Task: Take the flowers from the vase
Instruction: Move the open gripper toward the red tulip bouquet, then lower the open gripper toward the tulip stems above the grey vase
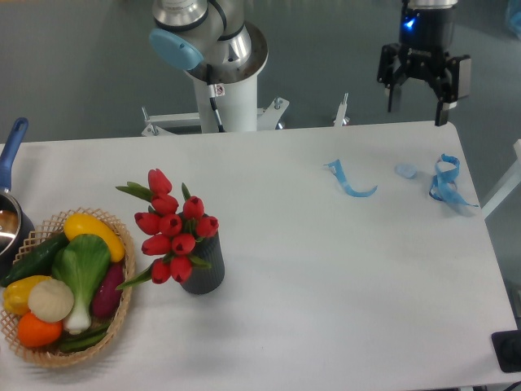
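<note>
1. The end effector (416,102) hangs above the far right edge of the white counter (326,269), its two dark fingers spread apart and nothing between them; a blue light glows on the wrist above it

2. The flowers (172,226), red tulip buds with green leaves, stand in the vase (205,269) at the near left of the counter, well apart from the end effector. The bunch leans to the left and spreads wider than the vase's mouth

3. The vase, dark grey and ribbed, sits upright just right of a wicker basket (114,326)

4. The basket holds a heap of vegetables (69,281): a yellow one on top, a green leafy one in the middle, a dark green one at the left, a white round one and an orange one toward the front, a purple one at the right side

5. A pot (8,220) with a blue handle shows partly at the left edge, beside the basket

6. Strips of blue ribbon (352,183) lie loose at the far right of the counter, one curled piece (446,186) close to the right edge, with a small pale blue scrap (405,170) between them

7. The arm's white base (228,94) rises behind the counter's far edge
</note>
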Available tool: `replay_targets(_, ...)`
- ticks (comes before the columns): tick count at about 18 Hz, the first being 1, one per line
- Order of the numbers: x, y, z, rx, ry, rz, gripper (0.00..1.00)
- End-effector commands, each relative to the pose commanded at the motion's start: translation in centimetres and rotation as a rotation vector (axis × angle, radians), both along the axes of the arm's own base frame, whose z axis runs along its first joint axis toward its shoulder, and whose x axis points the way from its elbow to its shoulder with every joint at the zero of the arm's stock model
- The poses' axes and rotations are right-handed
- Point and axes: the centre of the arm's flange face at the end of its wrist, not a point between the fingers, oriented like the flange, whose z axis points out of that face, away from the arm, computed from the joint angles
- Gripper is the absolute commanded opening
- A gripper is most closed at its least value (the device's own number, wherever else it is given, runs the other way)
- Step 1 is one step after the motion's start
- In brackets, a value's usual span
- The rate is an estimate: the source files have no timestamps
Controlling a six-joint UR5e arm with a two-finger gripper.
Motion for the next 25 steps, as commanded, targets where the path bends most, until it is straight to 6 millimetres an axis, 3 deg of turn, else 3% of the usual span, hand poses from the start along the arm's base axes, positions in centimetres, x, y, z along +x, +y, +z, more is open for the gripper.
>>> replay_targets(12, 4.0, 8.8, -3.5, 0.165, -0.316, 0.045, 1.0)
replay_targets(19, 3.6, 8.6, -3.2, 0.172, -0.304, 0.052, 1.0)
replay_targets(25, 3.9, 9.8, -3.6, 0.177, -0.327, 0.033, 1.0)
